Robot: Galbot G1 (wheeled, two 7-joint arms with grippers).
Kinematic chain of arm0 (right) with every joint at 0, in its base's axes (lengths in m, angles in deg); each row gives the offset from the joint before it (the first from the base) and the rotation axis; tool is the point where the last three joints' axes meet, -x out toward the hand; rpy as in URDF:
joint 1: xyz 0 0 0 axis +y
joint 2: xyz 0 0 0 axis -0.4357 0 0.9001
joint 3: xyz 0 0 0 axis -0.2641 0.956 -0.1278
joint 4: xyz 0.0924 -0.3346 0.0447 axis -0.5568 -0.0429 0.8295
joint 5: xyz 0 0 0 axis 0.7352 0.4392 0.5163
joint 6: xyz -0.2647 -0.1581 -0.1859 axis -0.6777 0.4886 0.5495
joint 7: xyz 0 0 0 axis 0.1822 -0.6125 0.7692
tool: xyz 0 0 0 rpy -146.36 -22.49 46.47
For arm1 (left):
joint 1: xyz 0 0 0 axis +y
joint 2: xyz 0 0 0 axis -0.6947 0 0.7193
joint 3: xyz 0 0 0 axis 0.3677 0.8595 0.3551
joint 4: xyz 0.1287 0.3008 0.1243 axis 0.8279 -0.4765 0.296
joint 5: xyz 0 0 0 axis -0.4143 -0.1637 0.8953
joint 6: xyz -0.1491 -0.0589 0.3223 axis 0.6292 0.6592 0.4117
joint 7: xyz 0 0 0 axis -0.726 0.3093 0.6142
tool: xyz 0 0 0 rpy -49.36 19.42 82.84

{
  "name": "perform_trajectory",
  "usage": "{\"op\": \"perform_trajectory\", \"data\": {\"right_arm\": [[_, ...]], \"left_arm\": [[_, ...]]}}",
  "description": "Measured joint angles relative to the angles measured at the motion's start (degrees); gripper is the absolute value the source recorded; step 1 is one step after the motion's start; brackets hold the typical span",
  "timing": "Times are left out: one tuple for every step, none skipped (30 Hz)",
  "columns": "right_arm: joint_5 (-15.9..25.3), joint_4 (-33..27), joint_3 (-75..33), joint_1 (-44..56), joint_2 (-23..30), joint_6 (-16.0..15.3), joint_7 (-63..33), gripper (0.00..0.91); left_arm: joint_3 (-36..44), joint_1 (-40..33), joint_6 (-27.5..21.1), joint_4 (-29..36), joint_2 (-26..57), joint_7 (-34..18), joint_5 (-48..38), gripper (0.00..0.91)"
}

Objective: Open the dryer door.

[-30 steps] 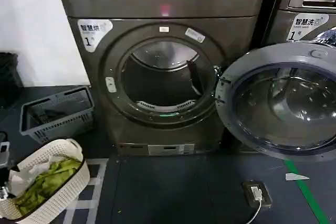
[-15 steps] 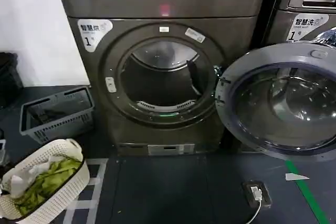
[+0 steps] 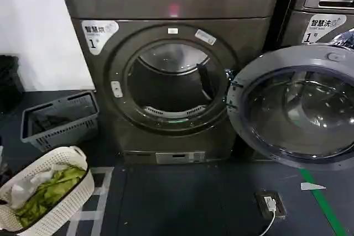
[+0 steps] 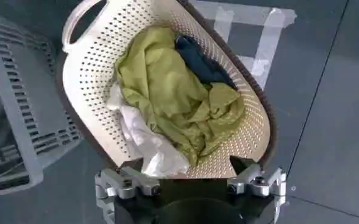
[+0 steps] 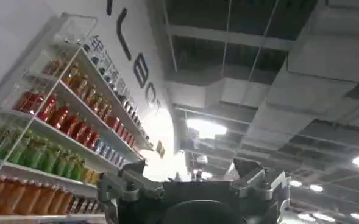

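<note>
Since the earlier frame the white laundry basket [image 3: 47,194] had stayed in place. The dryer [image 3: 171,64] stood with its drum exposed — the dryer door [image 3: 293,106] swung fully open to its right, grey inner face outward. Left gripper [image 4: 190,182] hovered over the basket, fingers spread, empty; right gripper [image 5: 194,182] pointed at the ceiling — likewise spread.
</note>
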Motion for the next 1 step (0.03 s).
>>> {"op": "perform_trajectory", "data": {"right_arm": [[0.02, 0.0, 0.12, -0.08, 0.0, 0.0, 0.01, 0.907]], "left_arm": [[-0.37, 0.27, 0.0, 0.02, -0.02, 0.06, -0.06, 0.907]]}}
